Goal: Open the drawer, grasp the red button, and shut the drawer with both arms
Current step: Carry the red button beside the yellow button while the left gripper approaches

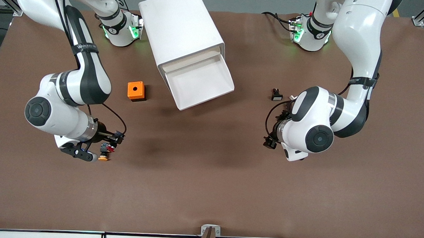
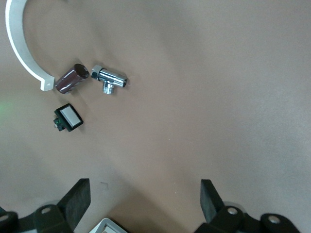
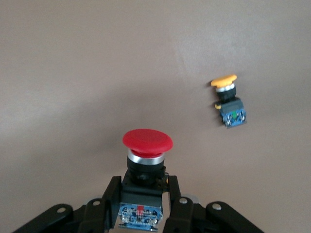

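Where brown table [image 1: 209,189] spreads, drawer [image 1: 202,84] gapes.

Both arms [image 1: 356,39] were glossy white shells with black joint bands and round black end caps. Green lights glowed on the white bases [image 1: 121,29] at 12 o'clock. A black strap with pale lettering ringed each forearm, and thin black cables looped to the wrists. Each gripper [image 3: 141,206] was matte black, with silver screw heads at its knuckles; the left gripper [image 2: 146,204] had wedge-shaped fingers [image 2: 77,196].
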`<action>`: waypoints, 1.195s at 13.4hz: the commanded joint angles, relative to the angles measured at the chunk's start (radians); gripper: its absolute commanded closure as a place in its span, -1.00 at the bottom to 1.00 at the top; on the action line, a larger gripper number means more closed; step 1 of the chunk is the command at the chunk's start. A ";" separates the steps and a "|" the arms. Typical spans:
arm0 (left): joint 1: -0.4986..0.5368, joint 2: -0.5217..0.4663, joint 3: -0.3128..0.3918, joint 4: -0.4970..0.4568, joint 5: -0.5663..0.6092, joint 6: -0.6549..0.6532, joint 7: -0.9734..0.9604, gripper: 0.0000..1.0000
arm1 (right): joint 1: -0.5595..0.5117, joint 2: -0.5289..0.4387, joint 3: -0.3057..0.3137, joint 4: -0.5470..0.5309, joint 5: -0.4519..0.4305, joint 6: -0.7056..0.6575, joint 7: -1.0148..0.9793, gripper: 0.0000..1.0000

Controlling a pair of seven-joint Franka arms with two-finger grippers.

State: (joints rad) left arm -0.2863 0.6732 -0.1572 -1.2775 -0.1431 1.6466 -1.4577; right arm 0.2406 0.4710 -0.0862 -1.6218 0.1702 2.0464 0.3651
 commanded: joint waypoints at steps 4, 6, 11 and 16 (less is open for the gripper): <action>-0.043 -0.004 -0.004 -0.003 0.022 0.041 0.179 -0.99 | -0.063 0.132 0.019 0.008 0.006 0.156 -0.123 0.98; -0.059 -0.004 -0.002 -0.005 0.023 0.045 0.224 -0.99 | -0.061 0.172 0.019 0.007 0.008 0.210 -0.133 0.98; -0.083 0.005 -0.004 -0.006 0.023 0.084 0.229 -0.98 | -0.060 0.224 0.020 0.007 0.009 0.278 -0.188 0.97; -0.123 0.005 -0.004 -0.025 0.022 0.099 0.376 -0.98 | -0.063 0.253 0.022 0.011 0.012 0.279 -0.229 0.79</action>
State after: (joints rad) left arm -0.3841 0.6838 -0.1612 -1.2865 -0.1427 1.7318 -1.1460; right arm 0.1943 0.7124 -0.0794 -1.6237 0.1704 2.3222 0.1613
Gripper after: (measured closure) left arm 0.004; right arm 0.573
